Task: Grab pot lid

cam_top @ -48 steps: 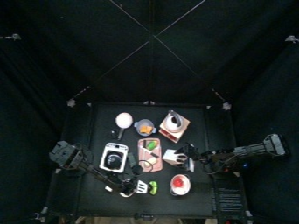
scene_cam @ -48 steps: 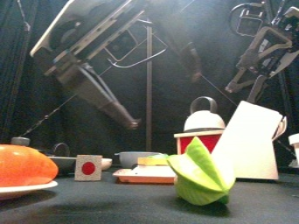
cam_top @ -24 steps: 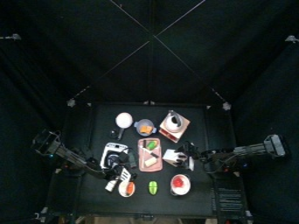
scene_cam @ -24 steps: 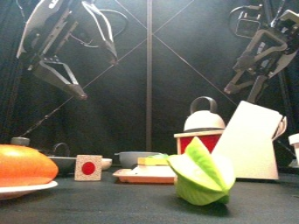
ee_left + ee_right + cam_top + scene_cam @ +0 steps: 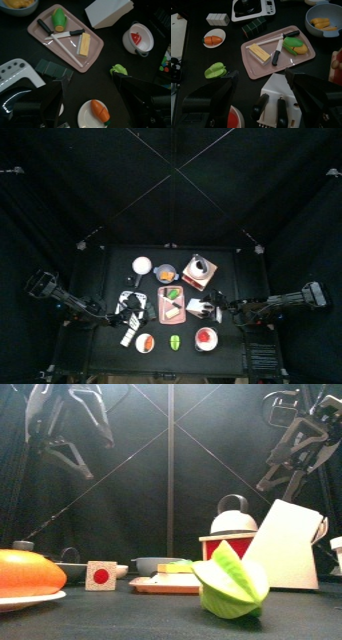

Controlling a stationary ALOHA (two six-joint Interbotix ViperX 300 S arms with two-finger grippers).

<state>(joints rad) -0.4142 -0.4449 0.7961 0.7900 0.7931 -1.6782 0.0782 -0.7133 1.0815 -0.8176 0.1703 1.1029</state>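
pink rectangular tray [image 5: 67, 42], glossy surface

Matt black tabletop, glossy little wares

The tabletop [image 5: 110, 102] is looking matt and dark. The pink tray [image 5: 258, 70] is showing a smooth, plastic-like sheen, and the white bowl [image 5: 137, 37] is gleaming glossily. The green star-shaped piece [image 5: 230, 582] is looking smooth and waxy; the orange one on the plate [image 5: 24, 573] is shining softly.

I work in a lab pen: black curtains [image 5: 80, 188] surround my small table [image 5: 100, 268] of toy food.
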